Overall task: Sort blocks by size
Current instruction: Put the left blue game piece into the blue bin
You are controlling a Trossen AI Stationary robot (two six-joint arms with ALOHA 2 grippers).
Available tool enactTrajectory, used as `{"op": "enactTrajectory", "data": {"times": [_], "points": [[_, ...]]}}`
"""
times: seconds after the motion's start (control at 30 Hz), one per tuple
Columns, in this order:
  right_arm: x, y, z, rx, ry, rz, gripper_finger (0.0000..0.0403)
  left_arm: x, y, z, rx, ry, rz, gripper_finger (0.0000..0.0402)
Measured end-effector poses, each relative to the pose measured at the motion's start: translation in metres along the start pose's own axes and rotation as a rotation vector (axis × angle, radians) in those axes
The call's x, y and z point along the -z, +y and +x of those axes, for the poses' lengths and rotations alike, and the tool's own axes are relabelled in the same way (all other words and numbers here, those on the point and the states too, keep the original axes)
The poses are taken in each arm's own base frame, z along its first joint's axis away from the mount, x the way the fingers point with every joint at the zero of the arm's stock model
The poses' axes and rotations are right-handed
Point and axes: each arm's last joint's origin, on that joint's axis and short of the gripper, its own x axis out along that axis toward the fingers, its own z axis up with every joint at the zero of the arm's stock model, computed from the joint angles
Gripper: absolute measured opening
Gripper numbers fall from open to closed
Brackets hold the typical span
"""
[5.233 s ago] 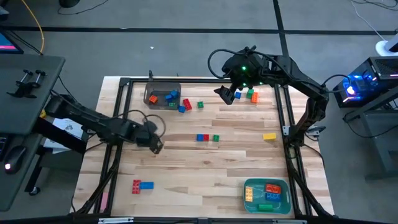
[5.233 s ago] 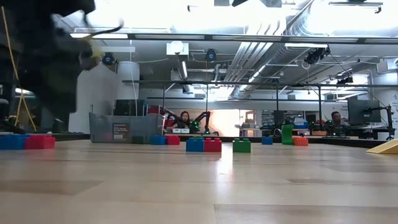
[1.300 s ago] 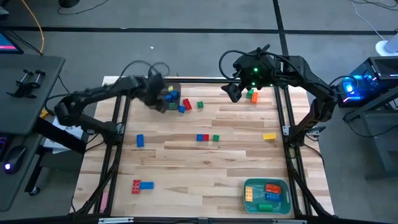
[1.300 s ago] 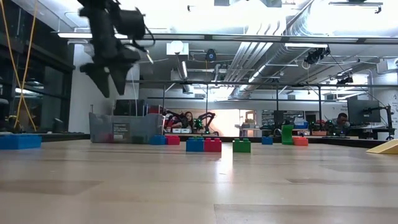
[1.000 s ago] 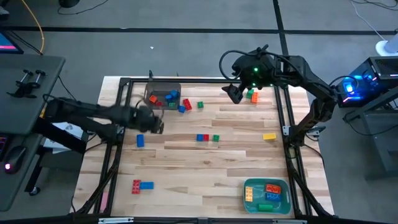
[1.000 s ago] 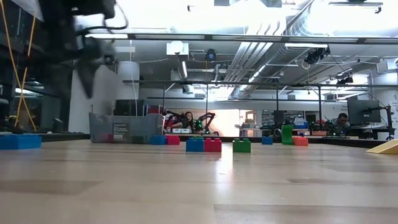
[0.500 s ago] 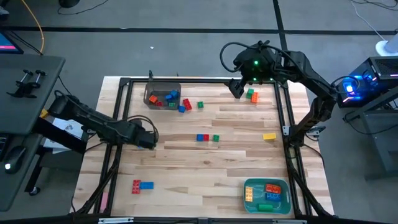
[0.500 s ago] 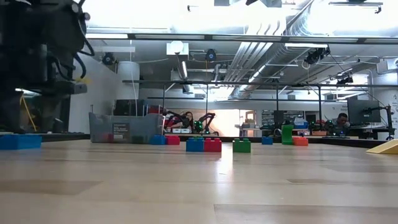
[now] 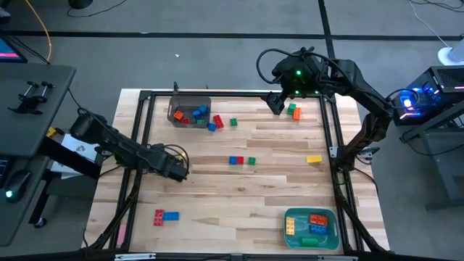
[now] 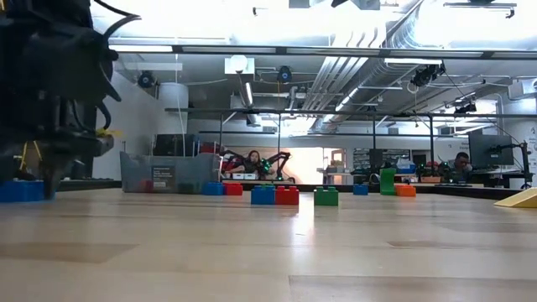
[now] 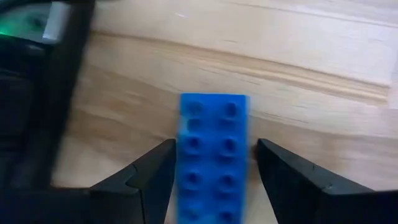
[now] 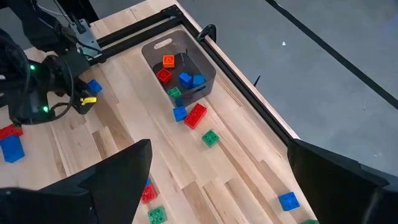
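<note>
A long blue brick (image 11: 213,155) lies flat on the table at the left, studs up. My left gripper (image 11: 214,149) is open and low over it, one finger on each long side. I cannot tell whether the fingers touch it. In the high view my left gripper (image 9: 177,168) hides the brick. The brick also shows in the right wrist view (image 12: 93,86) and the low view (image 10: 21,191). My right gripper (image 9: 275,104) is open and empty, held high at the far right beside a green and an orange brick (image 9: 292,110).
A grey bin (image 9: 176,109) with several bricks stands at the far left, with red, blue and green bricks (image 9: 217,123) beside it. A blue, red and green row (image 9: 241,160) lies mid-table. A yellow brick (image 9: 314,159) lies right, a red-and-blue pair (image 9: 166,216) near left, a filled teal bin (image 9: 333,230) near right.
My left gripper has come from above the grey bin toward the table's near edge and gone down over the long blue brick, which has stayed where it lay.
</note>
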Motion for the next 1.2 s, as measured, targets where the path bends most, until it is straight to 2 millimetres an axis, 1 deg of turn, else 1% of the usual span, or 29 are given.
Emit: {"op": "enactTrajectory", "data": {"times": [0.2,0.27,0.3,0.37,0.4,0.43,0.5,0.53,0.6,0.73,0.83,0.87,0.97,1.07,1.13,1.2], "points": [[0.0,0.0,0.0,-0.001,0.0,0.024,0.0371,0.007,-0.011,0.007,0.062,-0.026,-0.016,0.0205],[0.0,0.0,0.0,-0.005,0.002,0.028,0.0371,0.007,-0.012,0.005,0.091,-0.023,0.001,0.019],[0.0,0.001,0.0,-0.011,0.003,0.028,0.0371,0.007,-0.013,0.003,0.11,-0.019,0.014,0.0176],[0.0,0.001,0.0,-0.012,0.004,0.029,0.0371,0.007,-0.018,-0.007,0.189,0.011,0.034,0.0137],[0.0,0.001,0.0,-0.013,0.003,0.029,0.0371,0.008,-0.024,-0.016,0.262,0.03,0.041,0.0115],[0.0,0.001,0.0,-0.013,0.003,0.029,0.0371,0.007,-0.029,-0.025,0.337,0.032,0.053,0.0102],[0.0,0.001,0.0,-0.014,0.002,0.029,0.0371,0.0,-0.032,-0.038,0.456,-0.011,0.123,0.0101],[0.0,0.001,0.0,-0.014,0.001,0.029,0.0371,-0.002,-0.036,-0.046,0.542,-0.036,0.166,0.0101],[0.0,0.001,-0.001,-0.022,-0.002,0.031,0.0371,-0.009,-0.049,-0.071,0.758,-0.076,0.233,0.0101],[0.002,0.001,-0.013,-0.083,-0.018,0.069,0.0371,-0.031,-0.071,-0.109,1.074,-0.225,0.458,0.0101],[0.005,0.003,-0.027,-0.125,-0.035,0.098,0.0371,-0.053,-0.088,-0.137,1.25,-0.334,0.59,0.0101],[0.007,0.005,-0.032,-0.138,-0.04,0.104,0.0371,-0.06,-0.095,-0.143,1.269,-0.356,0.623,0.0101],[0.013,0.011,-0.049,-0.187,-0.064,0.129,0.0371,-0.071,-0.119,-0.145,1.252,-0.378,0.775,0.0101],[0.016,0.022,-0.064,-0.236,-0.103,0.154,0.0371,-0.072,-0.146,-0.15,1.299,-0.364,0.904,0.0101],[0.018,0.03,-0.068,-0.238,-0.127,0.167,0.0371,-0.067,-0.165,-0.154,1.367,-0.351,0.966,0.0101],[0.02,0.037,-0.071,-0.225,-0.144,0.171,0.0371,-0.051,-0.186,-0.153,1.452,-0.319,1.027,0.0101]]}}
